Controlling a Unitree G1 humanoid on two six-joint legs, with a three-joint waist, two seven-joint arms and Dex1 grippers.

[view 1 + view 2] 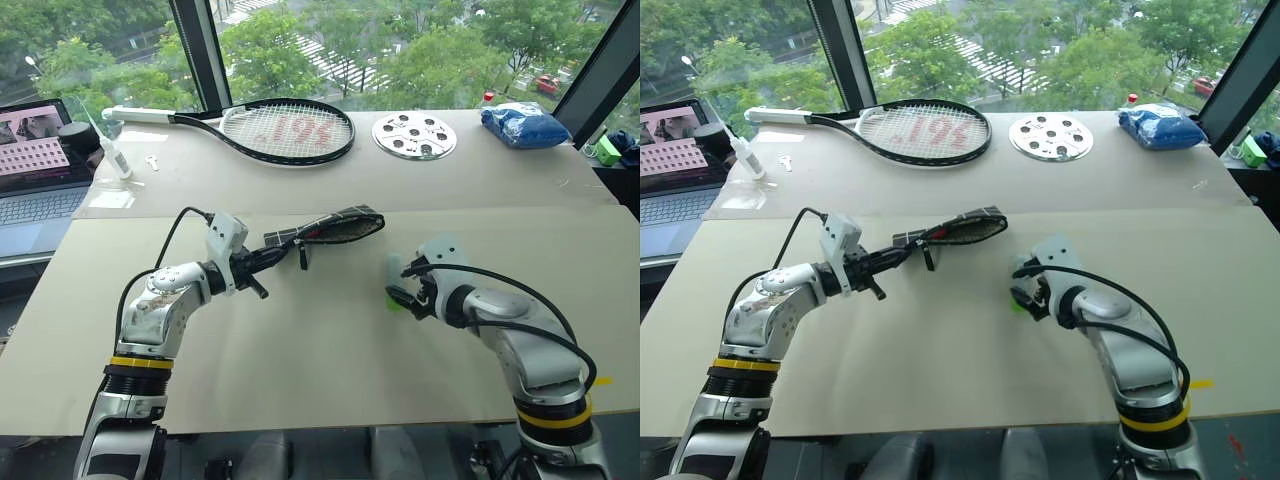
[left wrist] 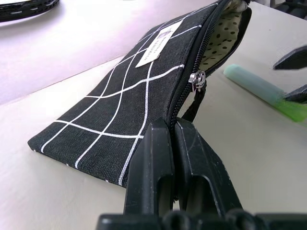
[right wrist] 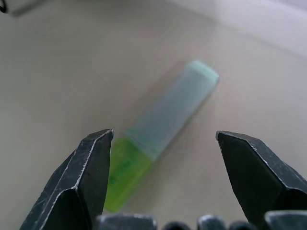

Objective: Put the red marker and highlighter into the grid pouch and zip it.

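Observation:
My left gripper is shut on one end of the grid pouch and holds it off the table. The pouch is black with white grid lines, and its zipper stands open toward the far end. A sliver of red shows at the pouch's mouth; I cannot tell whether it is the red marker. The highlighter, pale green and lime, lies flat on the table to the right of the pouch. My right gripper hangs open just over its lime end, one finger on each side, not touching it.
At the back of the table lie a tennis racket, a round metal disc with holes and a blue bag. A laptop and a small white bottle are at the far left.

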